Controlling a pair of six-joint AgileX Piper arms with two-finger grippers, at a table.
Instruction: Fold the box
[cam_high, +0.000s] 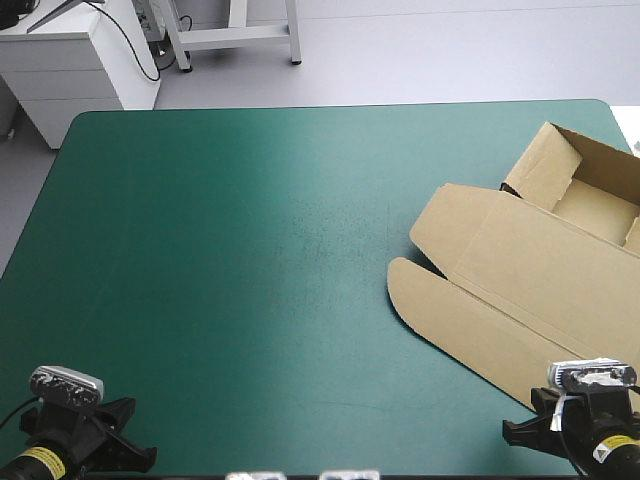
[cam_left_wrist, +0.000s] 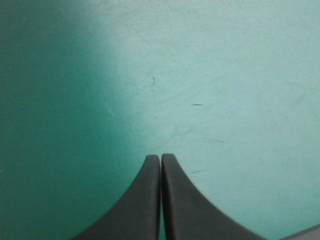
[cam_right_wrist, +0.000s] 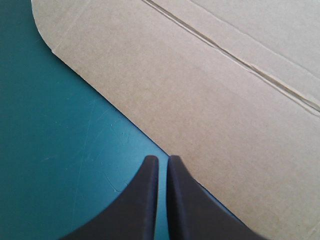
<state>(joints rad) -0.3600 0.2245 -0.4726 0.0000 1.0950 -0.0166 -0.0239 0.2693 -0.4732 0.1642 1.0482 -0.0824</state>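
Observation:
The brown box (cam_high: 530, 270) lies at the table's right side, its lid flat toward the front and its tray part with raised walls (cam_high: 585, 185) at the far right edge. My right gripper (cam_right_wrist: 162, 159) is shut, its tips just at the front edge of the flat lid (cam_right_wrist: 210, 95), holding nothing. In the high view that arm sits at the front right corner (cam_high: 590, 415). My left gripper (cam_left_wrist: 160, 157) is shut over bare teal-green cover, far from the box, at the front left corner (cam_high: 70, 430).
The teal-green cover (cam_high: 250, 260) stretches bare across the left and middle of the table. The box reaches past the table's right edge. White furniture (cam_high: 70, 60) stands beyond the far left corner.

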